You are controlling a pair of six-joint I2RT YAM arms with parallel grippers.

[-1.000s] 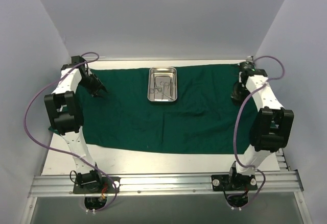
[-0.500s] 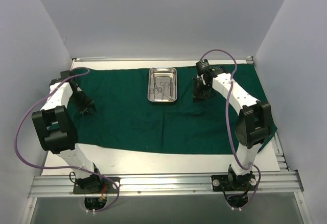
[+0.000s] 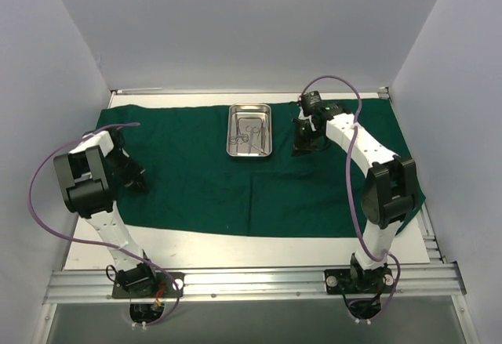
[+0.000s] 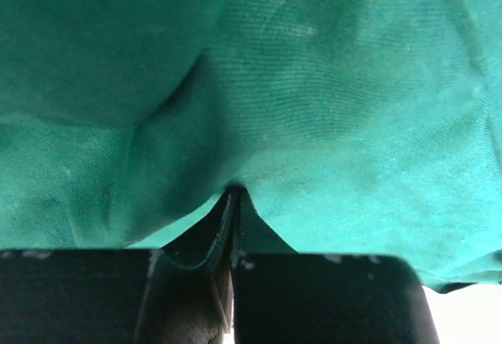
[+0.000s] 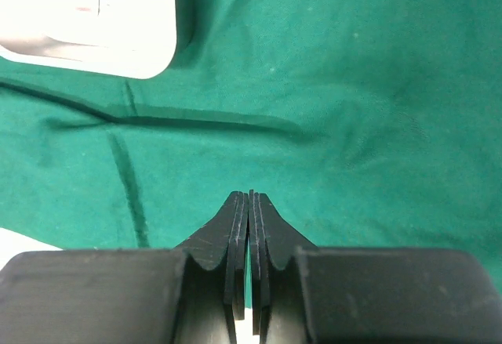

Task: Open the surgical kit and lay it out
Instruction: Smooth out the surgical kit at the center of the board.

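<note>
My left tool pinches a fold of the dark green drape at lower left. It looks limp and light and wants gripping by its edges, its length running left to right. The steel tray, upper centre, likely stiff and slippery, points up-frame. My right tool, pressed together and empty, hangs just beside it.
</note>
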